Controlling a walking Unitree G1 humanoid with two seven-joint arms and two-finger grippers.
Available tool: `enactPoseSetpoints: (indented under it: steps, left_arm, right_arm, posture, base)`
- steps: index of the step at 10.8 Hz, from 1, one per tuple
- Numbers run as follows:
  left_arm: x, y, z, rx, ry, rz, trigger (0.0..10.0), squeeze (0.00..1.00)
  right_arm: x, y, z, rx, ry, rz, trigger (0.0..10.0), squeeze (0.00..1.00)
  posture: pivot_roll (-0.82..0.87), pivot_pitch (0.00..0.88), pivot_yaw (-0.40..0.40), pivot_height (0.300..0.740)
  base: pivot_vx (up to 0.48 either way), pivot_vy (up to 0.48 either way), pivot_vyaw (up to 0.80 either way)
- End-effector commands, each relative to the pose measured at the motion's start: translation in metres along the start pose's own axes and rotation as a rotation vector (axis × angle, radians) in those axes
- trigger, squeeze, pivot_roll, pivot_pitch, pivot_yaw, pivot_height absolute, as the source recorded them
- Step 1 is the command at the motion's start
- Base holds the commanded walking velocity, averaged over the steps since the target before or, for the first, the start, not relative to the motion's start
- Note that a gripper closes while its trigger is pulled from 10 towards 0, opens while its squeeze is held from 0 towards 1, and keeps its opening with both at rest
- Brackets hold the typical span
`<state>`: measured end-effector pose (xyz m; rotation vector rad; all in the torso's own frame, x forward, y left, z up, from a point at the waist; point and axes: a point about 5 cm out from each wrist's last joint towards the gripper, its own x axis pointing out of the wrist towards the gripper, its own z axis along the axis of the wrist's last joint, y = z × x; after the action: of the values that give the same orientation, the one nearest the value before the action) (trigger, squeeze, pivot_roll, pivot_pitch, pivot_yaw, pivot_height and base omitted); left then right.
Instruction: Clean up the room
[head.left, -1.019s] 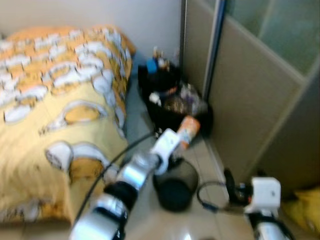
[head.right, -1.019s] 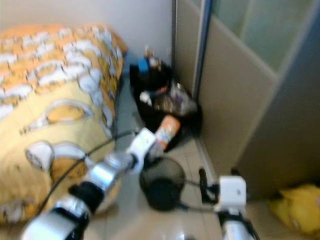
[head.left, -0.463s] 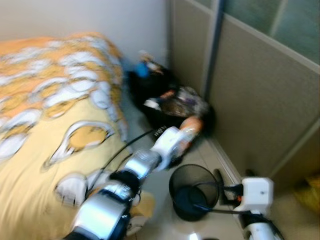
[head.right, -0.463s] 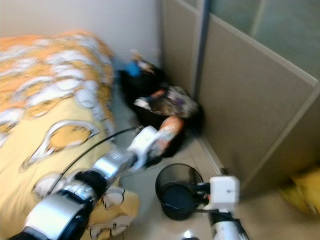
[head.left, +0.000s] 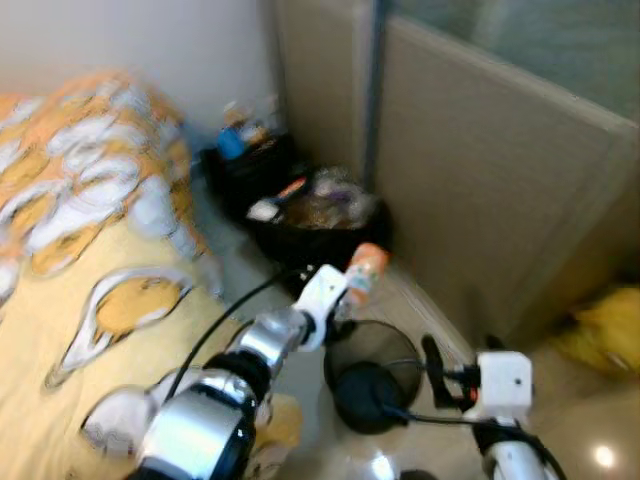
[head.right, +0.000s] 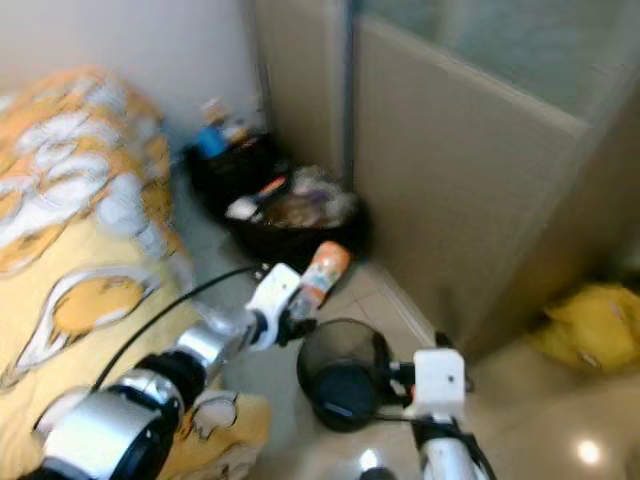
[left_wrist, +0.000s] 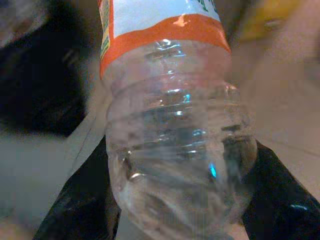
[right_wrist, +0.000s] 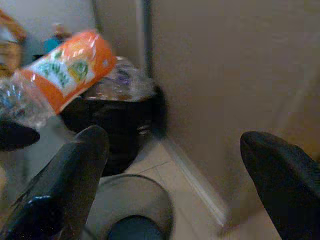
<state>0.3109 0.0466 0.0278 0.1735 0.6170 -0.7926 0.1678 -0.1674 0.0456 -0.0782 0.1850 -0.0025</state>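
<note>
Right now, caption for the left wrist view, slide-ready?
Left gripper holding a clear plastic bottle with an orange label.

My two head views are bright but soft everywhere, with motion blur on the bedspread (head.left: 90, 230) and the wall panels (head.left: 480, 190). Small white glare spots shine on the glossy floor (head.left: 602, 457). The black bags (head.left: 300, 215) in the corner are blurred, but the things in them still show. In my left wrist view the bottle (left_wrist: 175, 135) is close and rather sharp, with small highlights, while the background is blurred. My right wrist view is dimmer and hazy, and my end effector fingers (right_wrist: 70, 175) are out of focus.
</note>
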Motion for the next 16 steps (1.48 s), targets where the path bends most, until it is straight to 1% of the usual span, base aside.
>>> enactPoseSetpoints:
  steps: [1,2,4,5,6,7,8,9,10,11,12,13,14,15,16]
  left_arm:
    - [0.000,-0.004,0.006,-0.013,-0.059,-0.056,10.0,0.00]
    - [0.000,-0.004,0.002,-0.015,-0.046,-0.047,10.0,0.00]
    - [0.001,-0.003,0.003,-0.004,-0.046,-0.008,10.0,0.00]
    - [0.000,0.003,0.003,0.010,-0.042,0.050,10.0,0.00]
    - [-0.002,0.008,0.000,0.005,-0.032,0.085,10.0,0.00]
    - [-0.005,0.013,-0.006,0.018,0.005,0.108,10.0,0.00]
    - [-0.007,0.017,-0.014,0.030,0.076,0.126,10.0,0.00]
    - [-0.008,0.020,-0.012,0.027,0.117,0.148,10.0,0.00]
    - [-0.003,0.016,0.003,0.074,0.096,0.149,10.0,0.00]
    - [0.001,0.010,0.012,0.147,0.088,0.134,10.0,0.00]
    - [0.002,0.009,0.014,0.160,0.088,0.151,10.0,0.00]
    - [0.001,0.012,0.013,0.149,0.112,0.200,10.0,0.00]
    - [0.001,0.012,0.010,0.139,0.125,0.203,10.0,0.00]
    - [0.002,0.010,0.010,0.140,0.127,0.196,10.0,0.00]
    - [0.004,0.008,0.013,0.157,0.118,0.198,10.0,0.83]
  right_arm:
    - [-0.003,0.000,0.001,0.007,0.004,-0.007,10.0,0.00]
    - [-0.006,0.002,-0.001,0.011,0.013,-0.005,10.0,0.00]
    - [-0.006,0.005,-0.001,0.013,0.017,0.000,10.0,0.00]
    - [-0.003,0.005,0.000,0.013,0.015,0.002,10.0,0.00]
    - [-0.003,0.006,-0.001,0.012,0.018,0.006,10.0,0.00]
    - [-0.004,0.009,-0.001,0.015,0.019,0.011,10.0,0.00]
    - [-0.008,0.013,-0.002,0.020,0.026,0.020,10.0,0.00]
    - [-0.017,0.017,-0.006,0.026,0.040,0.040,10.0,0.00]
    - [-0.026,0.019,-0.009,0.028,0.056,0.047,10.0,0.00]
    - [-0.031,0.021,-0.009,0.020,0.058,0.053,10.0,0.00]
    - [-0.034,0.020,-0.008,0.019,0.059,0.047,10.0,0.00]
    - [-0.043,0.019,-0.004,0.028,0.066,0.043,10.0,0.00]
    - [-0.050,0.021,-0.002,0.031,0.072,0.055,10.0,0.00]
    - [-0.052,0.020,-0.002,0.029,0.082,0.056,10.0,0.00]
    - [-0.057,0.019,-0.002,0.024,0.095,0.056,10.0,0.00]
  posture:
    - [-0.27,0.000,0.119,0.740]
    - [-0.27,0.000,0.117,0.740]
    - [-0.28,0.000,0.120,0.740]
    - [-0.28,0.000,0.123,0.740]
    - [-0.28,0.000,0.124,0.740]
    - [-0.28,0.000,0.130,0.740]
    - [-0.29,0.000,0.127,0.740]
    - [-0.29,0.013,0.127,0.740]
    - [-0.30,0.039,0.129,0.740]
    - [-0.32,0.060,0.132,0.740]
    - [-0.33,0.073,0.136,0.740]
    - [-0.36,0.099,0.140,0.740]
    - [-0.37,0.119,0.137,0.740]
    - [-0.38,0.131,0.134,0.740]
    - [-0.38,0.147,0.128,0.740]
  base:
    - [0.000,0.000,-0.77]
    - [0.000,0.000,-0.77]
    - [0.000,0.000,-0.77]
    - [0.000,0.000,-0.77]
    - [0.000,0.000,-0.77]
    - [0.000,0.000,-0.77]
    - [0.000,0.000,-0.77]
    - [0.000,0.000,-0.76]
    - [0.000,0.000,0.00]
    - [0.000,0.000,0.00]
    - [0.000,0.000,0.00]
    - [0.000,0.000,0.00]
    - [0.000,0.000,0.00]
    - [0.000,0.000,0.00]
    - [0.000,0.000,0.00]
